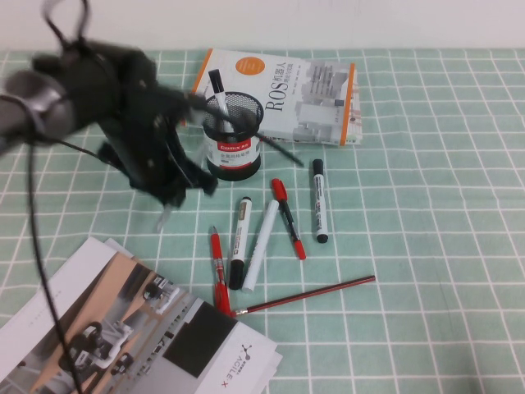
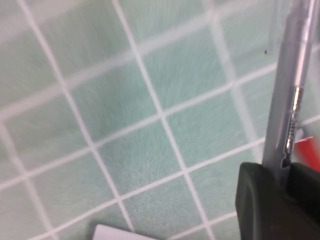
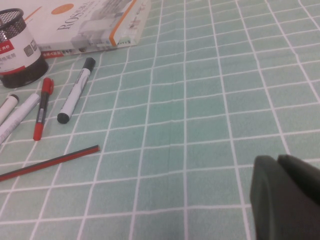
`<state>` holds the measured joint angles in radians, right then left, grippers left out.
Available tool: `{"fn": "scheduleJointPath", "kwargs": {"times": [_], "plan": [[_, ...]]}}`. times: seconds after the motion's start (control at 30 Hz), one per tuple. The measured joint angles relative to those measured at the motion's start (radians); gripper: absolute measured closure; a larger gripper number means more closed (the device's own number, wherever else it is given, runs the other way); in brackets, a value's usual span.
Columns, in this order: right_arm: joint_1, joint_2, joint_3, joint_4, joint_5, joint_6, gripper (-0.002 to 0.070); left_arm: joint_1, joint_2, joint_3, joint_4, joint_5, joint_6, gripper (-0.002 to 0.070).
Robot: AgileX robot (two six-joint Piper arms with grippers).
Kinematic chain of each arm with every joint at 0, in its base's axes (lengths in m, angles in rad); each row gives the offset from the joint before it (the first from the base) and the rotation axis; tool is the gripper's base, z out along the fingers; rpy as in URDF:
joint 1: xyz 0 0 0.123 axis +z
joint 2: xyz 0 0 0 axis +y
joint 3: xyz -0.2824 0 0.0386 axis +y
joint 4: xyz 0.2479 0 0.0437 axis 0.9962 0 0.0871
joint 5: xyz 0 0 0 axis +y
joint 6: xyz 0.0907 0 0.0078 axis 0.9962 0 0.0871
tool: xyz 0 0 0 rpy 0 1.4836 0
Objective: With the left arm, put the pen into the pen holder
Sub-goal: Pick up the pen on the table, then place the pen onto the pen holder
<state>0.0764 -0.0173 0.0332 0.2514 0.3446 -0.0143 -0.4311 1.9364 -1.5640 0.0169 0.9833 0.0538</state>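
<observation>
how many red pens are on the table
2: one red pen in front of the pen holder, the other by the brochure. The left hand, left of them, may hide more; the right hand is off right.

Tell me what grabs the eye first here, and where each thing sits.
The left gripper, left of the pen holder, has its fingers closed on the grey pen. The holder stands against a white book, a marker already in it. More markers and red pens lie in front of it. The right gripper sits far right, fingers shut.
</observation>
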Motion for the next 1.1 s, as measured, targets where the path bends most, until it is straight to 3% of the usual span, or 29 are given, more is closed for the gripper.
{"fn": "scheduleJointPath", "kwargs": {"times": [0.3,0.5,0.8,0.97,1.1], "plan": [[0.000,0.000,0.000,0.000,0.000,0.000,0.0696,0.000,-0.326,0.131,-0.143,-0.187,0.079,0.0626],[0.000,0.000,0.000,0.000,0.000,0.000,0.0696,0.000,-0.473,0.318,-0.233,-0.459,0.182,0.0627],[0.000,0.000,0.000,0.000,0.000,0.000,0.0696,0.000,-0.498,0.536,-0.447,-0.868,0.407,0.0627],[0.000,0.000,0.000,0.000,0.000,0.000,0.0696,-0.023,-0.489,0.586,-0.437,-1.126,0.404,0.0627],[0.000,0.000,0.000,0.000,0.000,0.000,0.0696,-0.042,-0.451,0.586,-0.314,-1.222,0.287,0.0627]]}}
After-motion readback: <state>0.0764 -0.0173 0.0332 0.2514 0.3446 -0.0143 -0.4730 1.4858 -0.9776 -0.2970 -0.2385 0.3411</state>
